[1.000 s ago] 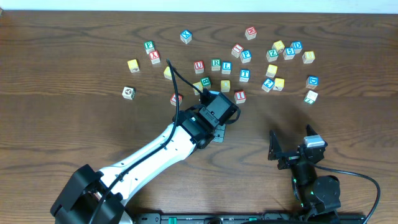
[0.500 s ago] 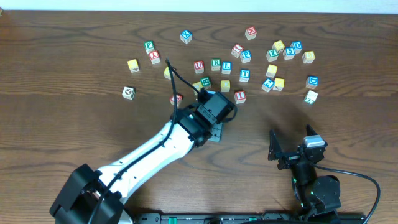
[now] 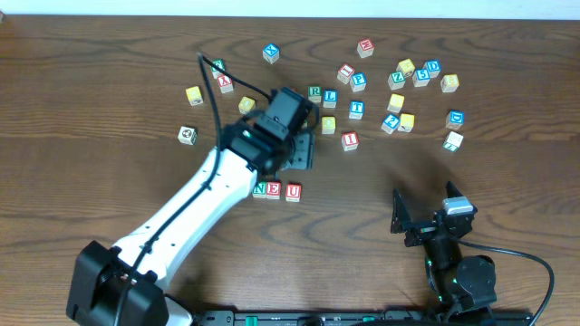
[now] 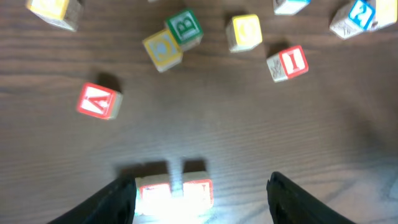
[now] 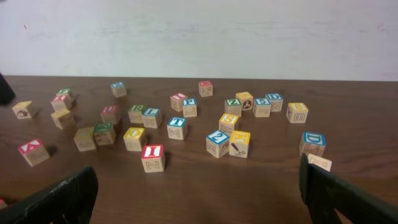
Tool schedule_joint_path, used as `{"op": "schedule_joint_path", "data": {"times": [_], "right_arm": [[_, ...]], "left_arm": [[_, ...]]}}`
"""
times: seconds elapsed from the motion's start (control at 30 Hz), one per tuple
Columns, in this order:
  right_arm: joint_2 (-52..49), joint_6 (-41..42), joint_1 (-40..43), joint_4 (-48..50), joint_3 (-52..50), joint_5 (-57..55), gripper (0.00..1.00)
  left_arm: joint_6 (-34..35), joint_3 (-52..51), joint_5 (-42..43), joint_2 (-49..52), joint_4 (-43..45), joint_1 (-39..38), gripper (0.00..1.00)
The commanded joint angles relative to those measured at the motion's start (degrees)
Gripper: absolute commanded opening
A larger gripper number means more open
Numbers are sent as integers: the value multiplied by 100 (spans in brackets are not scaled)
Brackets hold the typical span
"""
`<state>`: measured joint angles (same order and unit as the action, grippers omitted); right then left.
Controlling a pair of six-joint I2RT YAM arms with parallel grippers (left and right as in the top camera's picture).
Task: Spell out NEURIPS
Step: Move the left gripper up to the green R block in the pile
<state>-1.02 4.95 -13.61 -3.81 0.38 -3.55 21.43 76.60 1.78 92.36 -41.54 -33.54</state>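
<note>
Three letter blocks stand in a row on the table: N (image 3: 260,189), E (image 3: 274,190), U (image 3: 293,191). My left gripper (image 3: 301,156) is open and empty, raised just beyond the row. In the left wrist view two glare-washed row blocks (image 4: 153,190) (image 4: 198,191) lie between its spread fingers (image 4: 205,202). The red I block (image 3: 350,139) (image 4: 288,62) (image 5: 153,157) stands to the right. A green R block (image 3: 314,92) and a yellow S block (image 5: 228,121) sit among the far blocks. My right gripper (image 3: 426,210) (image 5: 202,199) is open and empty near the front edge.
Many loose letter blocks are scattered across the far half of the table (image 3: 109,181). A red A block (image 4: 99,101), a green B block (image 4: 185,26) and yellow blocks (image 4: 244,31) lie just beyond the left gripper. A white wall (image 5: 199,37) rises behind the table.
My left arm has swung up and to the left toward the far blocks. The N, E, U row it was covering now shows. The right arm has not moved.
</note>
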Motion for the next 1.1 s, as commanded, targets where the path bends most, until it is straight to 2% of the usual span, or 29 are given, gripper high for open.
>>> {"op": "schedule_joint_path", "data": {"times": [0.0, 0.23, 0.53, 0.73, 1.07], "right_arm": [[9, -31, 44, -26, -7, 9, 99], [9, -31, 44, -26, -7, 9, 99], [9, -31, 44, -26, -7, 9, 99], [9, -33, 44, -26, -7, 9, 99], [9, -33, 44, -24, -7, 9, 99]], "left_arm": [[-343, 728, 232, 256, -315, 199, 66], [-507, 2625, 208, 1528, -1342, 236, 67], [-378, 4496, 212, 3200, -1996, 280, 67], [-356, 4789, 256, 3862, -1864, 289, 73], [-337, 4789, 280, 4225, -861, 295, 73]]}}
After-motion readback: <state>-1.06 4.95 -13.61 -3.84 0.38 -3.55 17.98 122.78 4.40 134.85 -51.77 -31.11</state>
